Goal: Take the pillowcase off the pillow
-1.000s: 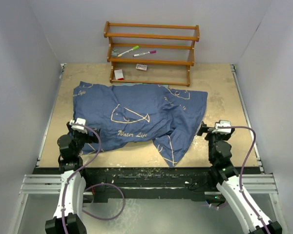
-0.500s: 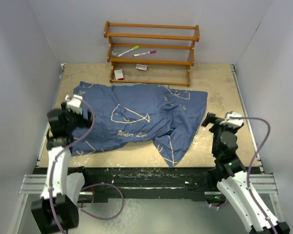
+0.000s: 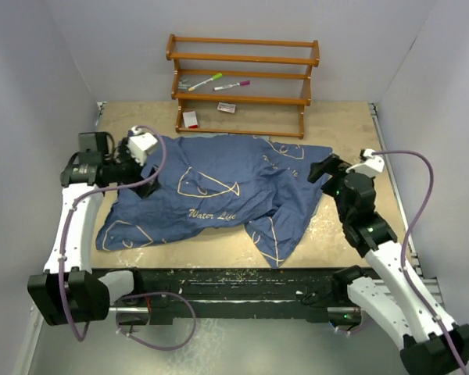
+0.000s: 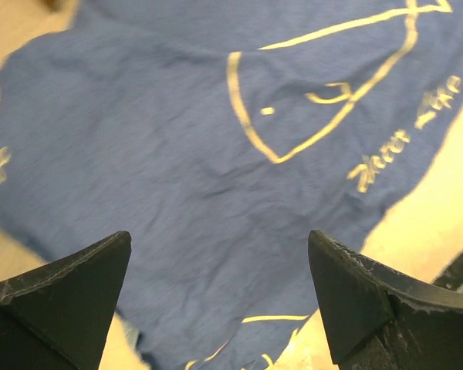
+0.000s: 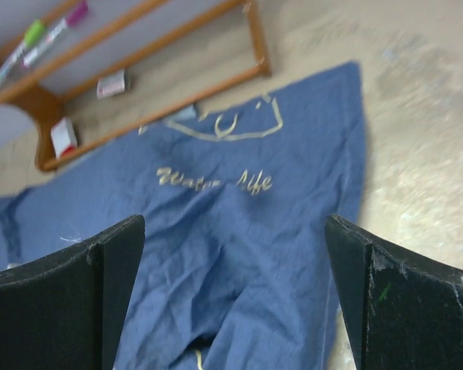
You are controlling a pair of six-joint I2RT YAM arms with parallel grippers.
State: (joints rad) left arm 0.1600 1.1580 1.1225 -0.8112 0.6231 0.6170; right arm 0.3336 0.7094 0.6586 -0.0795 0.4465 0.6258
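The navy-blue pillowcase (image 3: 219, 191) with cream fish outlines and "Water Life" script lies rumpled across the table; it also fills the left wrist view (image 4: 216, 154) and the right wrist view (image 5: 239, 223). The pillow is hidden; no cream surface shows. My left gripper (image 3: 144, 181) hovers open over the cover's left part, its fingers (image 4: 62, 301) wide apart. My right gripper (image 3: 322, 168) is open above the cover's right edge, its fingers (image 5: 401, 293) spread wide.
A wooden shelf rack (image 3: 242, 82) stands at the back, holding two markers (image 3: 219, 82) and small cards (image 3: 191, 119). The rack also shows in the right wrist view (image 5: 139, 46). Grey walls close both sides. Bare tabletop (image 3: 352, 133) lies at the right.
Both arms rose from the table's near edge and reached forward. The left gripper moved up over the cover's left part; the right gripper moved up to its right edge. The cover's left edge shifted slightly.
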